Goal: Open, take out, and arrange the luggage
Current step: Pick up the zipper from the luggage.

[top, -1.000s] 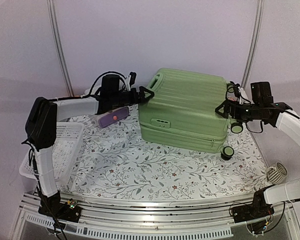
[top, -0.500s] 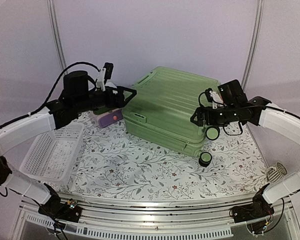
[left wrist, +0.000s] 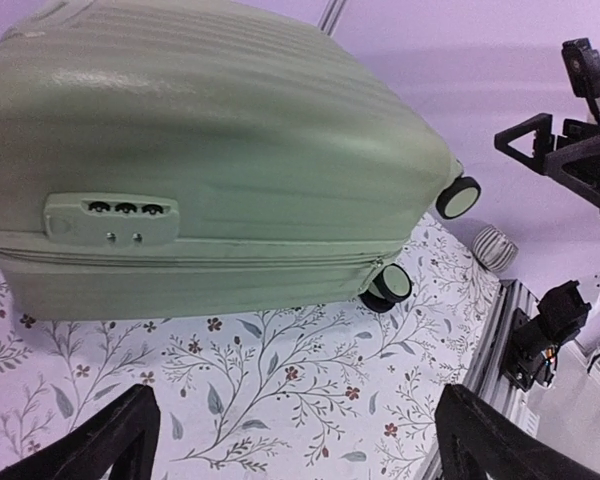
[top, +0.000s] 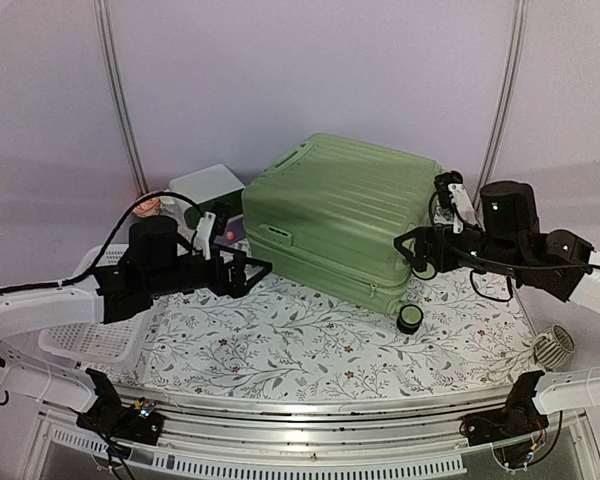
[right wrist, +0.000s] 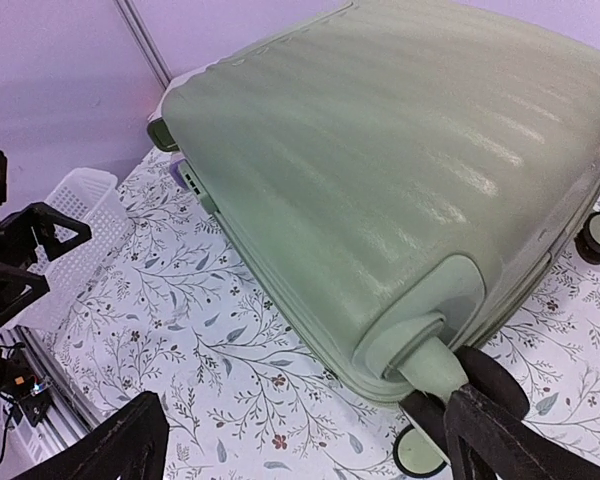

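Basket: the white perforated plastic basket (top: pixel 118 336) sits at the far left of the flower-printed tablecloth (top: pixel 300 345), probably as a place for unpacked items.
Left gripper: the left gripper (top: pixel 248 276) hangs well above the cloth, its black fingers spread wide and holding nothing. It is aimed at the luggage's front edge.
Lock: the combination lock panel (left wrist: pixel 112 216) and the closed zip seam face this gripper, likely because opening starts there.
Luggage: the large light-green ribbed hard-shell suitcase (top: pixel 330 215) lies flat at mid-table, closed, so the lid can swing upward.
Right gripper: the right gripper (top: pixel 416 252) is spread and empty, just beside the wheel-end corner, placed to brace the shell.
Wheels: the black-rimmed wheels (top: pixel 410 318) point right, towards that arm.
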`<move>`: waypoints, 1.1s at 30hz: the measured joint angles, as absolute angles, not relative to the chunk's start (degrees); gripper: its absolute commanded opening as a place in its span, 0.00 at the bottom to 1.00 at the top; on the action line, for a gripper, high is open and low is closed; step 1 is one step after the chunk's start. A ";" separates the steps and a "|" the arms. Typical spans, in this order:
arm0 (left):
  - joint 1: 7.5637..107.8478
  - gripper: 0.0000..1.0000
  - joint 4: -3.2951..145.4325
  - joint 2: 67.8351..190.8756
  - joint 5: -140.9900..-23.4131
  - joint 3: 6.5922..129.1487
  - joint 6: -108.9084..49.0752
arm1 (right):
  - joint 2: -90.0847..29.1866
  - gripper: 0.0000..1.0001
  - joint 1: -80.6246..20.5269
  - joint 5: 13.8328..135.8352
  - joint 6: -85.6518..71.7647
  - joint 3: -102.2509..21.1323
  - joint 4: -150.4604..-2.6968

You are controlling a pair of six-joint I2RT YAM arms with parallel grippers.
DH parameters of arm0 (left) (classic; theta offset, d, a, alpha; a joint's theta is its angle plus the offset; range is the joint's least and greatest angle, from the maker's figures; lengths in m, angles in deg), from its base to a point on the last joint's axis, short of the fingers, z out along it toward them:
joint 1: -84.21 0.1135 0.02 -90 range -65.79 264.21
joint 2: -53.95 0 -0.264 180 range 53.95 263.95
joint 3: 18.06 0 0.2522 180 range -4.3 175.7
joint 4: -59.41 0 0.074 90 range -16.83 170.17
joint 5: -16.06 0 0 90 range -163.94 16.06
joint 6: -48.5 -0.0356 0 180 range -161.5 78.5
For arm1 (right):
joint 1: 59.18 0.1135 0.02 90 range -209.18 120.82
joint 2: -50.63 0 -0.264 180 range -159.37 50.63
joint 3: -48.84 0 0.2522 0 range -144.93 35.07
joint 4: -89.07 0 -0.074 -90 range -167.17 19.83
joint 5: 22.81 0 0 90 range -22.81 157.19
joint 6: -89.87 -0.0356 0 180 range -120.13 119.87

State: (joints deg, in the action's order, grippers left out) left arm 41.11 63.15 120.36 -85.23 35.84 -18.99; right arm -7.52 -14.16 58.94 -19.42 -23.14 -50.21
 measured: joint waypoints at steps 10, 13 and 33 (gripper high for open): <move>34.43 0.98 52.99 126.18 -81.99 32.19 -19.61 | 2.91 0.94 -14.18 64.82 -20.73 -8.54 -52.57; 34.45 0.98 50.71 128.56 -79.63 31.82 -19.28 | 8.70 0.95 -14.18 65.30 -22.70 -3.36 -52.09; 47.04 0.98 46.21 150.57 -84.49 47.75 -17.25 | 10.56 0.96 -14.21 60.97 -29.62 9.21 -64.66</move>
